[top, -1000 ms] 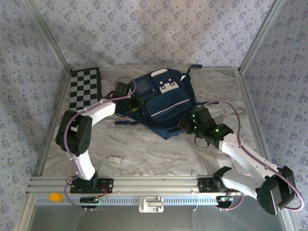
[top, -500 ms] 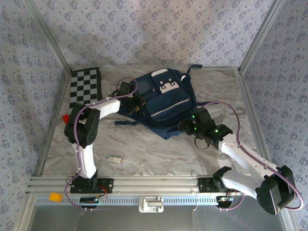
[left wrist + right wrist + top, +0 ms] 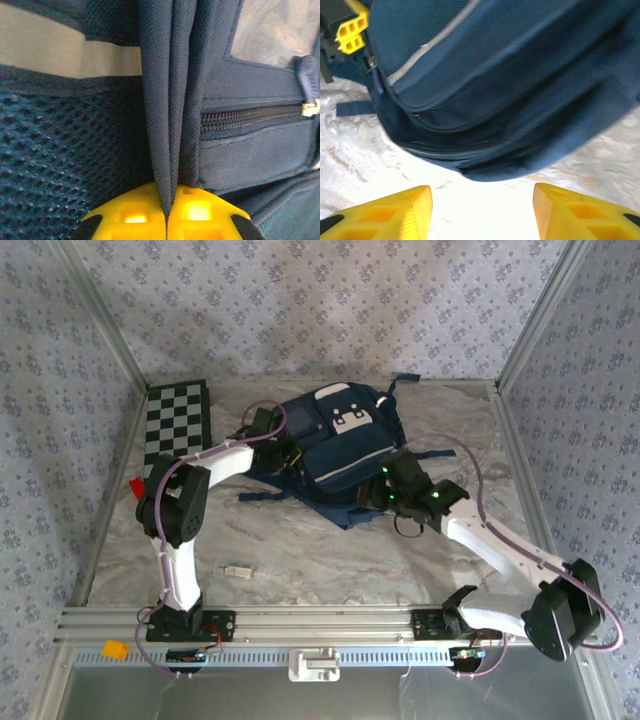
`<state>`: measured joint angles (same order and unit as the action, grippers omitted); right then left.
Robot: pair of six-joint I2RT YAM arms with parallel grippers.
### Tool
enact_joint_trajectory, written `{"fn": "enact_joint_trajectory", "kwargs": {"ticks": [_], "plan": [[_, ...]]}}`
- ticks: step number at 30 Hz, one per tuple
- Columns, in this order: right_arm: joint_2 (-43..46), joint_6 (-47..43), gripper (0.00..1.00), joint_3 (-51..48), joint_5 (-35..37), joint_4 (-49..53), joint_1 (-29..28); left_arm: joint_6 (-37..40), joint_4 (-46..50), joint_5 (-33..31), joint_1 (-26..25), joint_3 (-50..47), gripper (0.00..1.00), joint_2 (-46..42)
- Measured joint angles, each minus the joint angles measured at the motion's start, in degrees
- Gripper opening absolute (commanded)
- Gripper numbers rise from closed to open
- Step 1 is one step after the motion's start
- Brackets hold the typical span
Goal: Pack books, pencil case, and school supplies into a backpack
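Far left on the table [image 3: 300,550], the chequered board [image 3: 178,420] lies flat against the back corner, and a small red block [image 3: 135,487] sits just below it near the edge. Toward the front, the pale stick [image 3: 238,570] lies alone on the marble, well apart from everything else.

Now the left gripper [image 3: 287,457]: it is at the backpack's [image 3: 340,445] left flank, and the wrist view tells the story. The yellow fingers [image 3: 200,212] are pinched tight together with a fold of navy fabric [image 3: 167,100] caught between them. A white stripe [image 3: 65,50] and dark mesh [image 3: 60,145] sit to one side of that fold, a closed zipper [image 3: 250,117] to the other.

The backpack itself lies centre-back, front pocket up and pale buckle patches [image 3: 350,420] showing, a strap [image 3: 262,494] trailing out to the left.

On the right, the right gripper [image 3: 366,502] hovers at the bag's near lower corner. From its wrist camera, the fingers [image 3: 395,207] stand wide apart with nothing between them but bare table, the bag's edge just beyond the tips.
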<state>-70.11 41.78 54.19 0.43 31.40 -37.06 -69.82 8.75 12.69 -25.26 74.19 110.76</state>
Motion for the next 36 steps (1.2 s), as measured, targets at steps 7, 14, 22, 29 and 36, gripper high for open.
{"fn": "enact_joint_trajectory", "kwargs": {"ticks": [7, 14, 22, 29, 36], "plan": [[-15.7, -2.4, 0.45, 13.8, -2.9, -1.8, -5.3, -5.2, -1.9, 1.4, -1.1, -3.7, 0.0, -6.6], [-25.2, 0.7, 0.38, 22.0, -1.8, -4.9, -7.3, -7.5, -1.9, 1.9, -1.4, -4.0, 0.0, -6.9], [-30.3, 9.1, 0.27, 21.8, 2.5, -9.0, -12.8, -8.3, -2.2, 2.1, -1.4, -4.2, 0.0, -7.2], [-31.6, 15.8, 0.29, 20.9, 8.5, -11.4, -12.5, -8.8, -2.4, 2.4, -1.4, -4.2, 0.0, -7.2], [-34.5, 19.0, 0.31, 21.3, 10.1, -12.4, -12.5, -8.9, -2.6, 2.6, -1.4, -4.2, 0.0, -7.2]]}}
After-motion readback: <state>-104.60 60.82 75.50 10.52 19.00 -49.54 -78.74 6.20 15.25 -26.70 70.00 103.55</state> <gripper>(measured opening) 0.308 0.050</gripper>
